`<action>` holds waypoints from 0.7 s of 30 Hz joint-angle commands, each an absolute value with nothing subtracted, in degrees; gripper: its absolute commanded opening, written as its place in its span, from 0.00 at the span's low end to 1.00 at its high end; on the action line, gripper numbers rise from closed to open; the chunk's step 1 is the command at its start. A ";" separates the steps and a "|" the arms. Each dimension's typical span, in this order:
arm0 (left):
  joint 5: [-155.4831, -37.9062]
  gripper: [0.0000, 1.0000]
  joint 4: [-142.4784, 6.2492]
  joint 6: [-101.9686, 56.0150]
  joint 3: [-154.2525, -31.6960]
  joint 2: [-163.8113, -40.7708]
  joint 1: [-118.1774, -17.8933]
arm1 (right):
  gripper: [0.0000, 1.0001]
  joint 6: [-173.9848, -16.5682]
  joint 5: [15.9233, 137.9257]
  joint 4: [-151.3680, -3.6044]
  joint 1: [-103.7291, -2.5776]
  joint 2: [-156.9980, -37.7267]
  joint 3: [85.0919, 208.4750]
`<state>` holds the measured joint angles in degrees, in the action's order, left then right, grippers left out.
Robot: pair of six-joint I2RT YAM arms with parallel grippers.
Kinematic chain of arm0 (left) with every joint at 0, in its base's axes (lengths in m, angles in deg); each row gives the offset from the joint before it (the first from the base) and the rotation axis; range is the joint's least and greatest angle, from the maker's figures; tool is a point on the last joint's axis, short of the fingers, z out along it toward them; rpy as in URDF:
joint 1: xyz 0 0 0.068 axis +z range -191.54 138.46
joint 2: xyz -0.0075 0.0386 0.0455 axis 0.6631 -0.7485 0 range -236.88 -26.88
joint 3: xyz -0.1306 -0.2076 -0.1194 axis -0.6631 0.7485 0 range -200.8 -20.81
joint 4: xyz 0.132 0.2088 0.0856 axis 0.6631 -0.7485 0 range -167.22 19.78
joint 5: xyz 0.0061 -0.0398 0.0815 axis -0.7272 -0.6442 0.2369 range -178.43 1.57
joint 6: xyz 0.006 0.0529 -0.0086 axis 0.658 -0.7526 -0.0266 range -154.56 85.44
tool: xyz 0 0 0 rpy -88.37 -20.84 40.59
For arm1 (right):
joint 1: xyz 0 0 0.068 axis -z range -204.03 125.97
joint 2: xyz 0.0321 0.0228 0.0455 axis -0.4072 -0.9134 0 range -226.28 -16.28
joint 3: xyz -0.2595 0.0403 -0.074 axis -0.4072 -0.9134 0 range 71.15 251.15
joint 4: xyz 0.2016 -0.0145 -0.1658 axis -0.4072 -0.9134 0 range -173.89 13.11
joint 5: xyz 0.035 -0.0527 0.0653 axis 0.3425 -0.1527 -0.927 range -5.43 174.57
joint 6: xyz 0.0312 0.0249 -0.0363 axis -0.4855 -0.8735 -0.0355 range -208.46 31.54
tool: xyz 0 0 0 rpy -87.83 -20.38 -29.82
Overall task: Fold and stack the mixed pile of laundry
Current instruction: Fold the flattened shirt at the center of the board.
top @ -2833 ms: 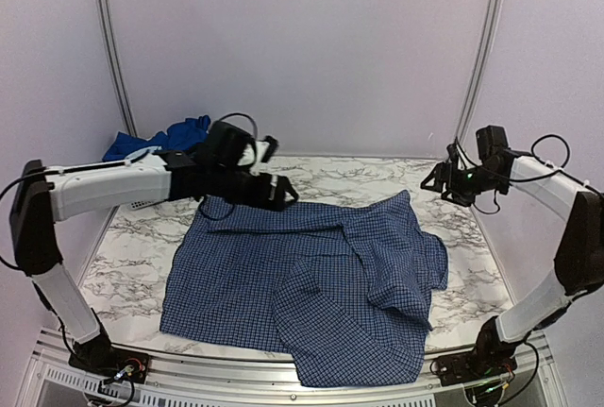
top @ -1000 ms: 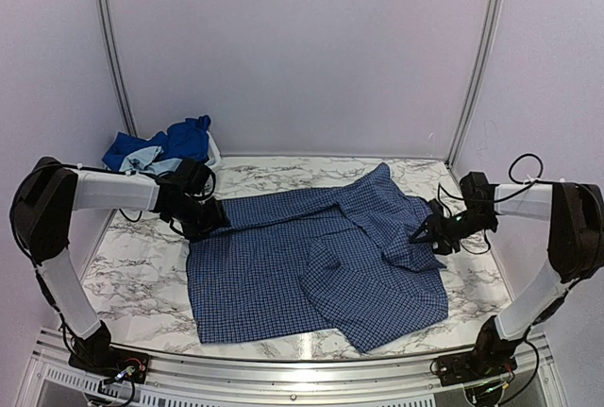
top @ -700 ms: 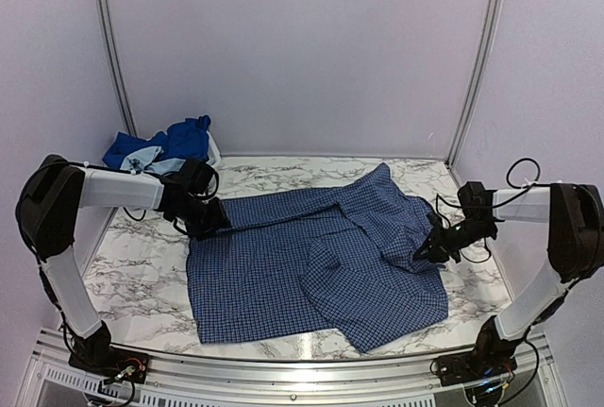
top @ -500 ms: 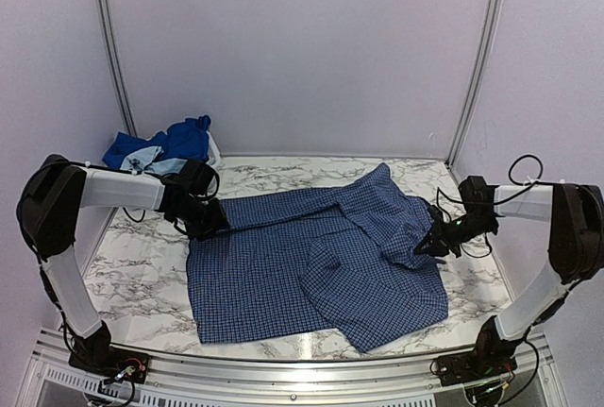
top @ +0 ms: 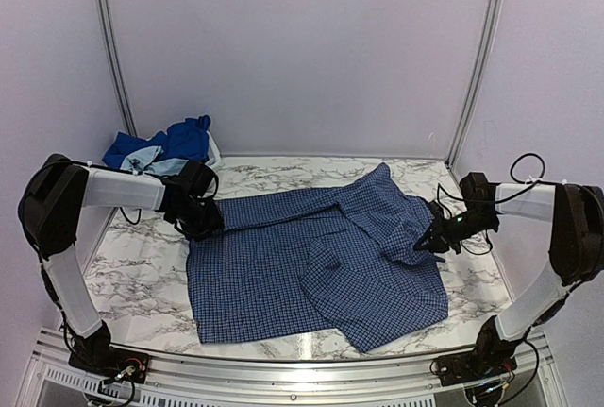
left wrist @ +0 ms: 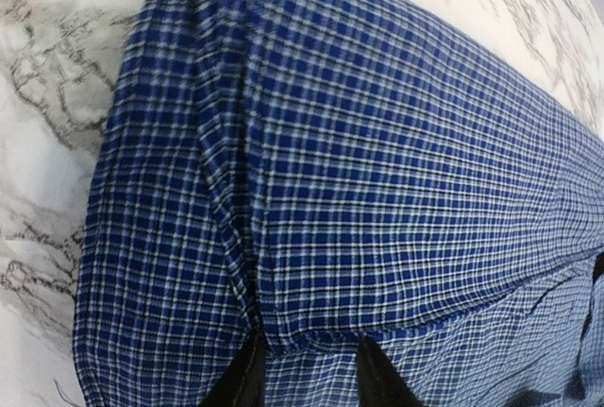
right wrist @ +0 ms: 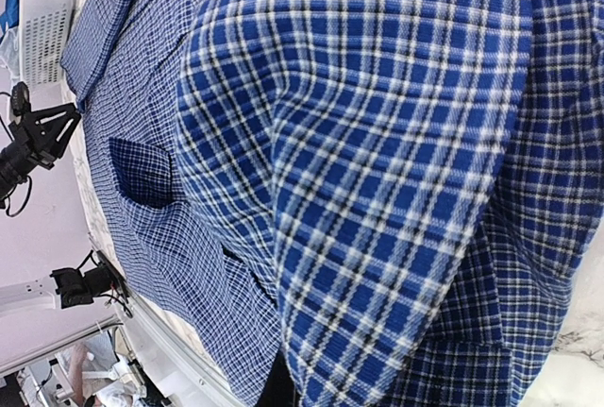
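Observation:
The navy check shirt (top: 311, 256) lies spread on the marble table, front up, its right side folded over itself. My left gripper (top: 209, 221) is low at the shirt's back-left corner. In the left wrist view its fingers (left wrist: 247, 376) stand apart with a raised fold of the shirt (left wrist: 377, 190) between them. At the shirt's right edge my right gripper (top: 425, 240) is shut on a lifted fold. That fold of the shirt (right wrist: 377, 143) fills the right wrist view and hides most of the gripper (right wrist: 288, 390). Royal blue clothes (top: 184, 138) and a pale blue T-shirt (top: 151, 160) sit piled at the back left.
The white slatted basket (right wrist: 42, 10) holds the pile at the table's back-left corner. The shirt's chest pocket (right wrist: 142, 171) faces up. Bare marble (top: 132, 265) shows left of the shirt, and a metal rail (top: 283, 369) runs along the near edge.
Since the oldest frame the shirt has been drawn toward the back. In the last second my right gripper shut on the shirt's right edge and my left jaws narrowed around the corner fold.

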<state>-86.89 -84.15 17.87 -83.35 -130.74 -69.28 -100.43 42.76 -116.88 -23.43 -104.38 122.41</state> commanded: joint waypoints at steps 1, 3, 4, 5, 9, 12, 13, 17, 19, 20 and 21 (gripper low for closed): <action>-86.44 0.26 -85.73 17.32 -86.28 -132.25 -68.72 | 0.00 -100.94 41.12 -116.91 -23.86 -102.06 124.33; -86.94 0.15 -85.98 17.28 -86.66 -132.35 -68.46 | 0.00 -101.60 40.10 -116.49 -23.85 -101.55 124.13; -87.59 0.09 -86.15 17.42 -86.78 -132.31 -68.37 | 0.00 -101.90 39.65 -116.19 -23.85 -101.27 123.99; -87.71 0.05 -86.46 17.47 -86.99 -132.23 -68.28 | 0.00 -102.42 39.39 -116.04 -23.85 -100.79 123.85; -87.35 0.00 -87.75 17.69 -87.49 -131.29 -68.17 | 0.00 -106.35 37.39 -114.14 -23.85 -97.18 122.65; -86.52 0.00 -89.03 17.54 -87.60 -130.34 -68.17 | 0.00 -109.50 35.65 -112.82 -23.85 -93.95 121.51; -86.23 0.00 -89.43 17.36 -87.67 -130.12 -68.09 | 0.00 -109.99 35.36 -112.86 -23.85 -93.23 121.40; -86.75 0.21 -91.22 17.84 -87.07 -130.25 -68.08 | 0.00 -110.26 35.34 -113.16 -26.27 -92.63 121.46; -86.13 0.24 -91.22 18.43 -86.17 -130.31 -68.08 | 0.00 -110.34 35.35 -112.95 -26.50 -93.10 121.82; -85.71 0.25 -91.22 18.48 -85.97 -130.47 -68.08 | 0.00 -110.35 35.35 -112.87 -26.61 -93.36 122.14; -85.35 0.26 -91.18 18.75 -85.86 -130.73 -68.08 | 0.00 -110.35 35.35 -112.84 -26.72 -93.70 122.49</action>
